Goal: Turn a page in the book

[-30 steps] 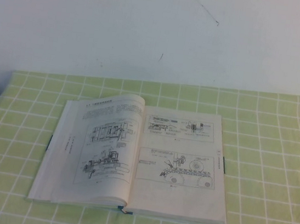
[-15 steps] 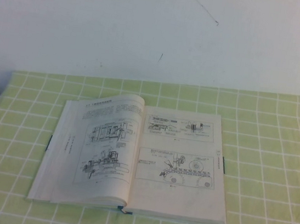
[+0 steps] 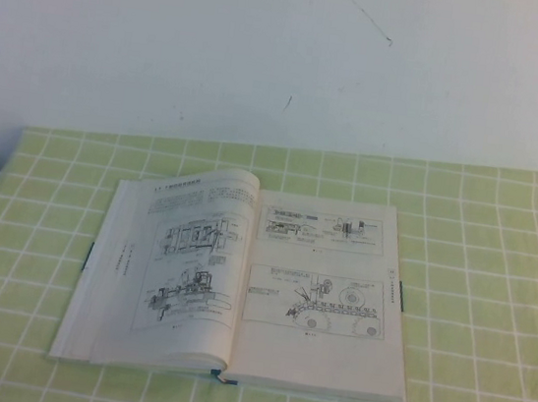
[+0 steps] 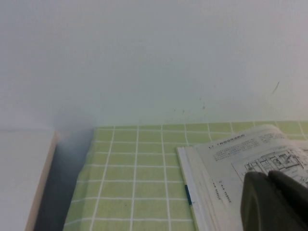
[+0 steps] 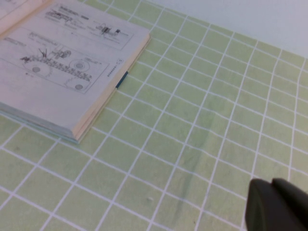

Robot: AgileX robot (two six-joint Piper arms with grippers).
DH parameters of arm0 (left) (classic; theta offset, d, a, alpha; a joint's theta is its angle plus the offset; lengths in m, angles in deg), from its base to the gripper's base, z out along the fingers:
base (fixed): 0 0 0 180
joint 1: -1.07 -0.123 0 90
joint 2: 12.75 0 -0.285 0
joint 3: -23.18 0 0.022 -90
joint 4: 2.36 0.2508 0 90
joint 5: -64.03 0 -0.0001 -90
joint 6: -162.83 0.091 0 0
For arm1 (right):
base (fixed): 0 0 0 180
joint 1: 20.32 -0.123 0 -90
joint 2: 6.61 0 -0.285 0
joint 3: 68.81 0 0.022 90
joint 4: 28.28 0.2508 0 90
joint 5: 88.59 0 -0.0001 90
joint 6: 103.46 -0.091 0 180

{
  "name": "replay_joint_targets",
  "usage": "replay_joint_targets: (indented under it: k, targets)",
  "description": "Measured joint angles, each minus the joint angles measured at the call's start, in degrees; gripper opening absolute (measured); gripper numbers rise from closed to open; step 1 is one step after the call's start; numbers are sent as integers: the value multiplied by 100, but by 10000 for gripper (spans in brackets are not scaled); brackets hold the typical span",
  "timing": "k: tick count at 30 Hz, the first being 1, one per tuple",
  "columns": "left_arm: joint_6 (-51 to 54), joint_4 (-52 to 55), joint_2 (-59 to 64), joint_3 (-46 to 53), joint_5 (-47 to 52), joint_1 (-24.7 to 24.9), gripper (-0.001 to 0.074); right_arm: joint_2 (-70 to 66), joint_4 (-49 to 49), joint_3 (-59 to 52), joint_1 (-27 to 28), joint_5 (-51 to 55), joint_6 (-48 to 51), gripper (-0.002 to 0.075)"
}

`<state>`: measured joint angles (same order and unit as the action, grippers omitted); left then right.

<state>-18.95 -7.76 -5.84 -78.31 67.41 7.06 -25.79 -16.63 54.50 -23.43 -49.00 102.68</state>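
The book lies open and flat on the green checked cloth, seen also as the book and the book. Its left-hand page carries large machine diagrams and bows up slightly near the spine. The right-hand page lies flat. Neither arm shows in the high view. My left gripper is shut with nothing in it, in front of the book's left page. My right gripper is shut and empty over bare cloth to the right of the book.
A green checked tablecloth covers the table up to a white wall behind. A white block stands off the table's left edge, with a dark gap between them.
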Motion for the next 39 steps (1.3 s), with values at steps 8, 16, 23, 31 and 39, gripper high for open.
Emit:
replay_joint_targets:
  k: [8, 16, 23, 31, 39]
  targets:
    - [-97, 244, 0, 3, 197, 10, -3, 0, 0, 0, 0, 0, 0, -3]
    - [-322, 279, 0, 3, 1011, 10, -3, 0, 0, 0, 0, 0, 0, -3]
    - [-383, 279, 0, -7, 1445, 10, -3, 0, 0, 0, 0, 0, 0, -3]
    - [-346, 279, 0, -7, 1445, 10, -3, 0, 0, 0, 0, 0, 0, -3]
    - [-346, 269, 0, -7, 1445, 10, -3, 0, 0, 0, 0, 0, 0, -3]
